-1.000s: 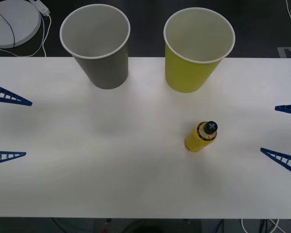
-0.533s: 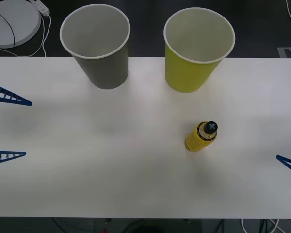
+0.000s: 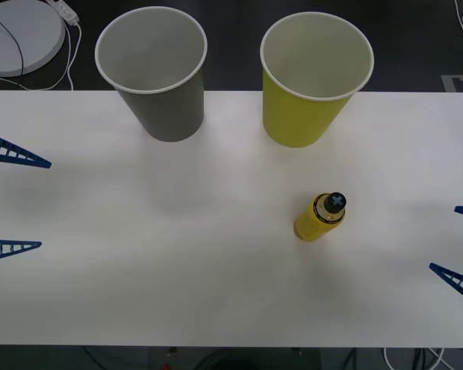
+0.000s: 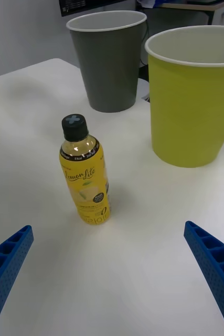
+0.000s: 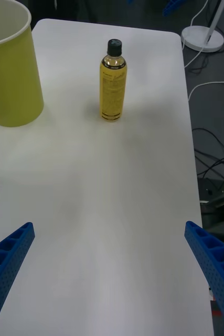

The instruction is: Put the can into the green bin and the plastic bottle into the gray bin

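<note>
Plastic bottle (image 3: 321,217) – yellow label, black cap – stands upright; right gripper (image 3: 461,243) and left gripper (image 3: 12,199) both spread

plastic bottle (image 4: 85,176), yellow label, script reading "Lemon Lite"

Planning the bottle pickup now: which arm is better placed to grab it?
Probably right. The plastic bottle stands upright nearer the open right gripper than the left gripper, also open.

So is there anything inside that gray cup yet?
Looking down into the gray cup, only its pale inner wall and bottom show, nothing inside. The bottle stands on the table.
</note>
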### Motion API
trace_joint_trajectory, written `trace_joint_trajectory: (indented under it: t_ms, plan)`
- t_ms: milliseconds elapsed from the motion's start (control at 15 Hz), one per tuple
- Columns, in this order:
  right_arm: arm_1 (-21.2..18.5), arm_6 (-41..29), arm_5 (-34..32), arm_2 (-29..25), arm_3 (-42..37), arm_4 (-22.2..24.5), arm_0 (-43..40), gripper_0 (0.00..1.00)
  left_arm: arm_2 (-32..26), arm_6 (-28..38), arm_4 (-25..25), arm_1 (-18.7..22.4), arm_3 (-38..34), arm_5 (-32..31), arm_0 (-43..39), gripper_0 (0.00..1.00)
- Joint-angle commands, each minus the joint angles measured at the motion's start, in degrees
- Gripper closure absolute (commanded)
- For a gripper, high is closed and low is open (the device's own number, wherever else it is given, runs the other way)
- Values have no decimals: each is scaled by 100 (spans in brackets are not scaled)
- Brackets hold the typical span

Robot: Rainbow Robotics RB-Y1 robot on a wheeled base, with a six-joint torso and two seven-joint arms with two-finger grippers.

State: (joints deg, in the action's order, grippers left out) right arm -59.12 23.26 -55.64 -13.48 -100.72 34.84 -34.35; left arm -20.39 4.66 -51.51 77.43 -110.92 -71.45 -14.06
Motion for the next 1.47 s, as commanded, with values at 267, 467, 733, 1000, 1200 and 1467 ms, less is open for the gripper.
trace_joint_trajectory:
  t_ms: [267,467,733,1000,1200,1467]
  plan:
    - [349,161,35,398,334,515,614,0,0,0,0,0,0,0,0,0]
    - [446,302,88,935,624,515,1088,0,0,0,0,0,0,0,0,0]
    - [481,442,281,1576,826,515,1580,0,0,0,0,0,0,0,0,0]
    - [542,574,501,2007,826,515,1949,0,0,0,0,0,0,0,0,0]
    - [674,653,580,2165,826,568,2178,0,0,0,0,0,0,0,0,0]
    - [806,645,738,2394,826,700,2442,0,0,0,0,0,0,0,0,0]
